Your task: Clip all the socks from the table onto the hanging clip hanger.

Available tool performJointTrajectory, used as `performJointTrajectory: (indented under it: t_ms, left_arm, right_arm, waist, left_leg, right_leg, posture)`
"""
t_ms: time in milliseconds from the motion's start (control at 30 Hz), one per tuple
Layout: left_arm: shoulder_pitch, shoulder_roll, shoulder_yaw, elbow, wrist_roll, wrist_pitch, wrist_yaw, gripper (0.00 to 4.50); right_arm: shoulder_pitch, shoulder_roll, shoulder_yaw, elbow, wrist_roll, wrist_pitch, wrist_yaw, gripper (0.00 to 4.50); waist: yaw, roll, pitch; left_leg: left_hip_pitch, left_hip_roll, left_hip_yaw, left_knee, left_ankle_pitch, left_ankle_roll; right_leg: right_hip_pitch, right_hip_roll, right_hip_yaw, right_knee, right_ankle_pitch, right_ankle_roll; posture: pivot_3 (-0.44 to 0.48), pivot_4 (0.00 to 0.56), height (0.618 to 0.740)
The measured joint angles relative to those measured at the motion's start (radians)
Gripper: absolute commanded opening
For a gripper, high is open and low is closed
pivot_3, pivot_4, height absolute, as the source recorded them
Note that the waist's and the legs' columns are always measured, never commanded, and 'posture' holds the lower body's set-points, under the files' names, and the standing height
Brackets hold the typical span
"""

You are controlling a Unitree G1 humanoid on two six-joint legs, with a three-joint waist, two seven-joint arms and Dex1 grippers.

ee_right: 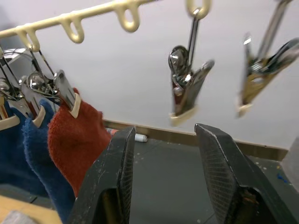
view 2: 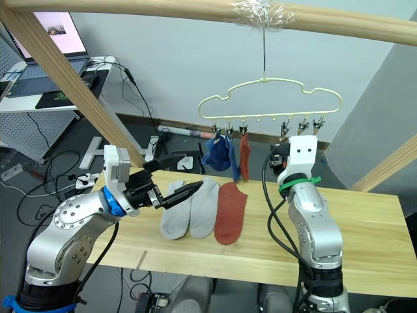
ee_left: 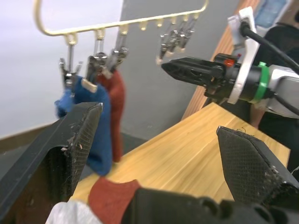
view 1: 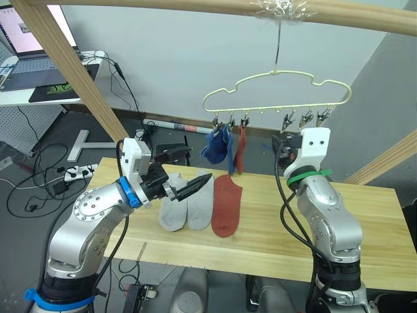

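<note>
Long pale plank counter (view 1: pixel 365 215): carried two light grey knit socks (view 1: pixel 187 208) and one rust red (view 1: pixel 226 205), lengthwise away from the robot. Left pincer (view 1: pixel 189 191), open, hovered directly above them; right pincer (ee_right: pixel 163 182), open, faced the yellow-green wire clip hanger's (view 1: pixel 273 85) free clips.

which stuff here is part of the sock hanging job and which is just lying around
Job:
- clip hanger
- two blue socks and hung red sock, already clipped
- two grey socks and red sock on the table
- empty clips

Lying about:
- laptop
- power strip and cables on the floor
</note>
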Motion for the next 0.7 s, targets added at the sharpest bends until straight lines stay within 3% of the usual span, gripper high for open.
performJointTrajectory:
  t_ms: [700]
  left_arm:
    - [0.003,-0.020,-0.012,-0.008,0.012,-0.022,-0.004,4.50]
  right_arm:
    - [-0.121,-0.011,-0.003,0.128,-0.026,-0.081,0.014,2.10]
  waist:
    - [-0.016,0.001,0.005]
  left_leg:
    - [0.000,0.000,0.000,0.000,0.000,0.000]
  right_leg:
    - [0.000,0.000,-0.001,0.002,0.001,-0.001]
  posture:
    - [0.434,0.261,0.740]
